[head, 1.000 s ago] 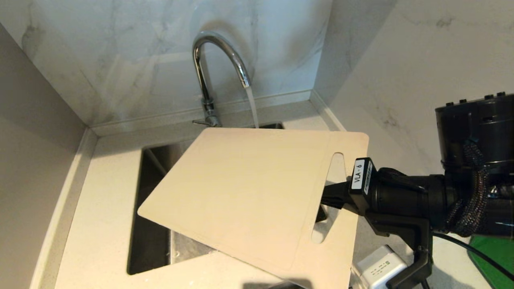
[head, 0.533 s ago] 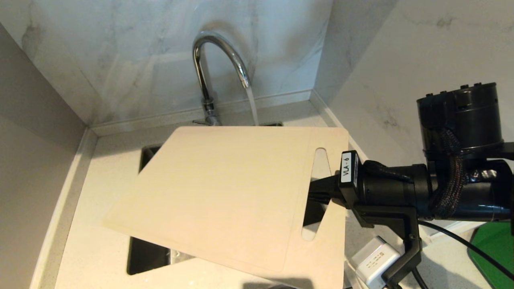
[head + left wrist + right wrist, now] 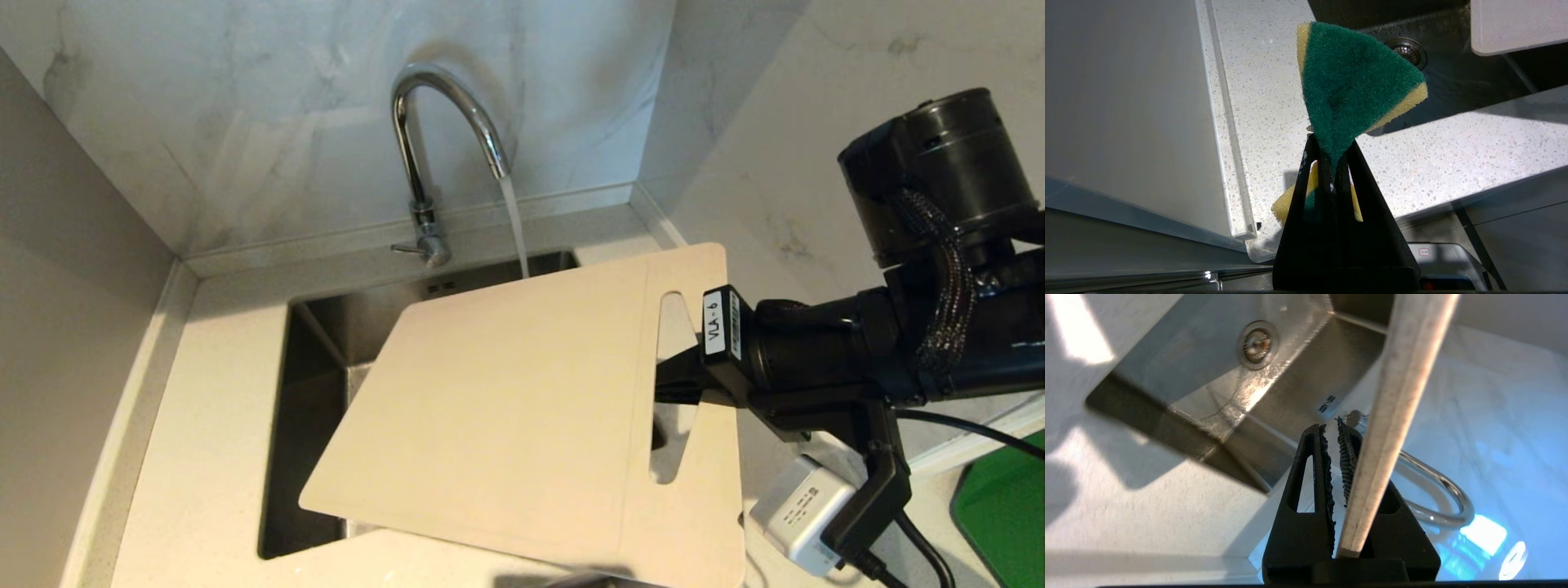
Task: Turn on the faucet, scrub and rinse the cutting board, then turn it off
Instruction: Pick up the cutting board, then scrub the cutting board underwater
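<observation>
Faucet (image 3: 445, 122) running. Right gripper (image 3: 673, 384) jaws clamp cutting board (image 3: 506, 408) over sink (image 3: 314, 392); left gripper (image 3: 1331, 163) jaws pinch sponge (image 3: 1355, 81). Scrub, rinse, shutoff seemingly remain.

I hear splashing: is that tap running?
On: a stream of water falls from the faucet spout toward the sink.

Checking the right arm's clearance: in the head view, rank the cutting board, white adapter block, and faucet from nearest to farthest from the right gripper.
1. cutting board, clamped in the right gripper at its slot end.
2. white adapter block, below the wrist.
3. faucet, behind the sink, running.
</observation>
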Controlling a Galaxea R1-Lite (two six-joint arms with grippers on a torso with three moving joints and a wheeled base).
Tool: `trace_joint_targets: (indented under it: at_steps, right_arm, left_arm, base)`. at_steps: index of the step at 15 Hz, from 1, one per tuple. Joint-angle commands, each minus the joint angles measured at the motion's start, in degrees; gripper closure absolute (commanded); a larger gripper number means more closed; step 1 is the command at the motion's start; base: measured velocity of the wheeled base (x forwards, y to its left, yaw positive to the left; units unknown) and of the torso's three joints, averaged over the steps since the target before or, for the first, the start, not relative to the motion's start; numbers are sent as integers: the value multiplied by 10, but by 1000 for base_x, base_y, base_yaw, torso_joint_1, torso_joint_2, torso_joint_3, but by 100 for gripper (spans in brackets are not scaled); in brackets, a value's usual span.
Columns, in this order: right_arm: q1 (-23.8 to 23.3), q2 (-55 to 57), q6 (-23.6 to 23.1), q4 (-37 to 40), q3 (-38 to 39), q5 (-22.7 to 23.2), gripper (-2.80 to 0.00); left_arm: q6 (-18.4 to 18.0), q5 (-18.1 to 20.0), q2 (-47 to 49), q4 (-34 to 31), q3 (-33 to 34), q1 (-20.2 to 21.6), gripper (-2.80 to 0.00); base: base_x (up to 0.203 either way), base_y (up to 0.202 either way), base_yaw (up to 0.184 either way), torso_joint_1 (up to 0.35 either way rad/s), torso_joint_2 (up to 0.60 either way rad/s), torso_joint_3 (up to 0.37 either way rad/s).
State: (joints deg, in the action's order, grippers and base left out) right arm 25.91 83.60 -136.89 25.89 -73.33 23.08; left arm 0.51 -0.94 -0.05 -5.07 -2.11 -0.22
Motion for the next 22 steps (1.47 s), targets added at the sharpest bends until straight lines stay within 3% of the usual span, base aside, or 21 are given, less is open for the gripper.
trace_joint_targets:
  at_steps: [1, 4, 9, 16, 22]
  right_arm:
    - [0, 33, -32, 51, -56, -7, 0]
    - [0, 50, -64, 120, -111, -49, 0]
    - [0, 89, -123, 226, -215, -76, 0]
    - [1, 145, -186, 285, -312, -88, 0]
    - [0, 147, -194, 304, -329, -128, 0]
  left_arm:
    - [-1, 0, 0, 0, 0, 0, 0]
    - [0, 0, 0, 0, 0, 0, 0]
    - [0, 0, 0, 0, 0, 0, 0]
    - [0, 0, 0, 0, 0, 0, 0]
    - [0, 0, 0, 0, 0, 0, 0]
  base:
    - [0, 0, 0, 0, 0, 0]
    - [0, 0, 0, 0, 0, 0]
    - [0, 0, 0, 0, 0, 0]
    - [0, 0, 0, 0, 0, 0]
    - [0, 0, 0, 0, 0, 0]
